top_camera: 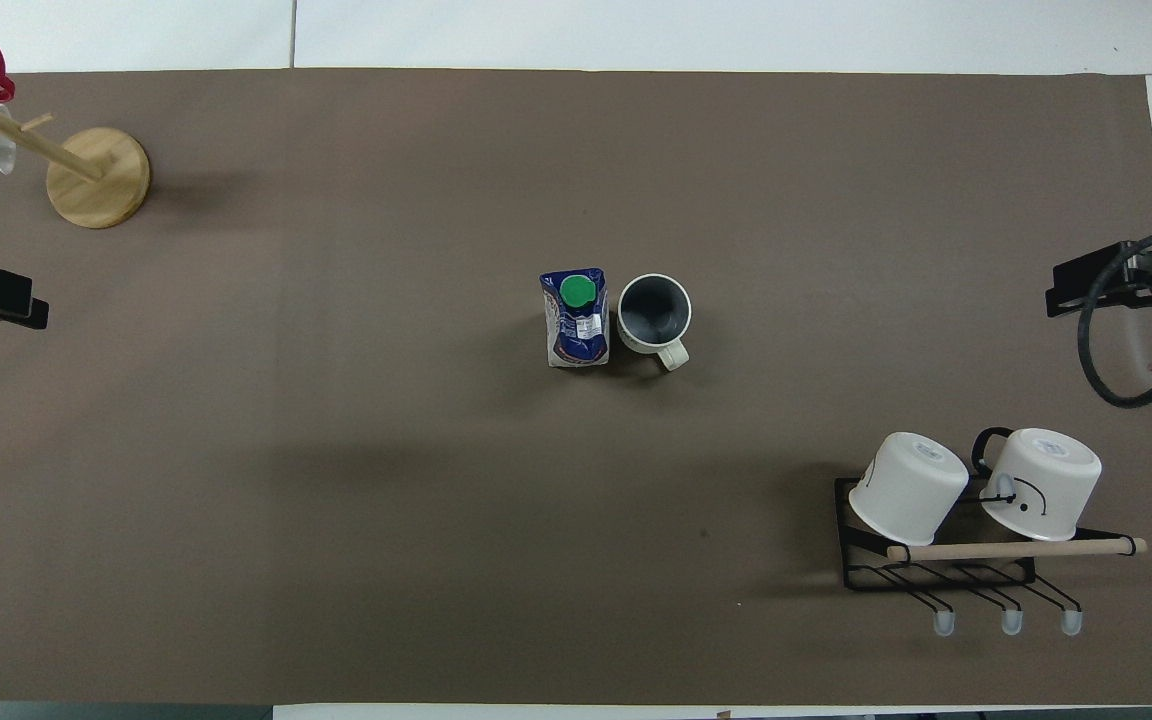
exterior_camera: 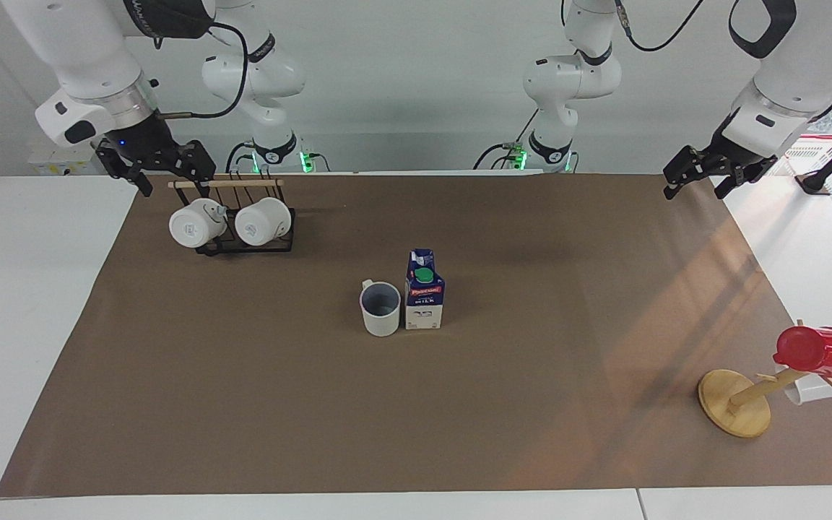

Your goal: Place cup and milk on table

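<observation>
My cup (exterior_camera: 380, 308) and milk (exterior_camera: 424, 290) stand upright, just beside each other, at mid-frame on the worktop (exterior_camera: 243, 404). I judge the placing done. My left tool (exterior_camera: 698, 176), upper right, and right tool (exterior_camera: 157, 165), upper left, both hang empty, fingers apart.

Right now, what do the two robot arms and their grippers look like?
Both arms are glossy white with rounded joints and dark bands. A silver ring sits at the right arm's wrist. The right gripper and left gripper are black two-finger claws of linked bars. Black cables loop along both arms, and green lights glow at the bases.
</observation>
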